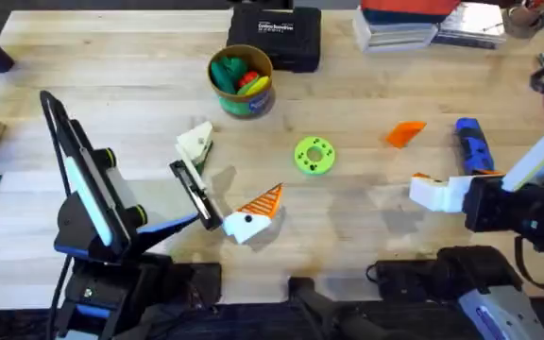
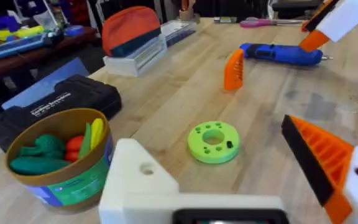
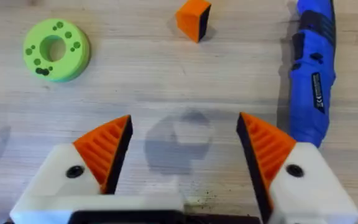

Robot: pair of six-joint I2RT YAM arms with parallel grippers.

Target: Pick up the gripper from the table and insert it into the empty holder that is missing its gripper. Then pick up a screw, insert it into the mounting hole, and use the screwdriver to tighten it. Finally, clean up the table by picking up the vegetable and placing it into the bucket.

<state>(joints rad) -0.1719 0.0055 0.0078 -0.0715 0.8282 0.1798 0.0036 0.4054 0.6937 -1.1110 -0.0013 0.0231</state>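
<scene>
Butcher-block table (image 1: 366, 203) lies bare under my right gripper (image 3: 182, 152), fingers spread and empty; my left gripper (image 2: 229, 180) also gapes. Screwdriver (image 3: 312, 74) lies just beside: next, I'd shift over and grasp the loose orange gripper piece.

Pale matt wooden desk (image 1: 366, 203) with visible grain, glossy blue plastic screwdriver (image 3: 312, 68) lying on it, beside it a right tool (image 3: 185, 155) with ribbed orange pads (image 3: 107, 149)
</scene>
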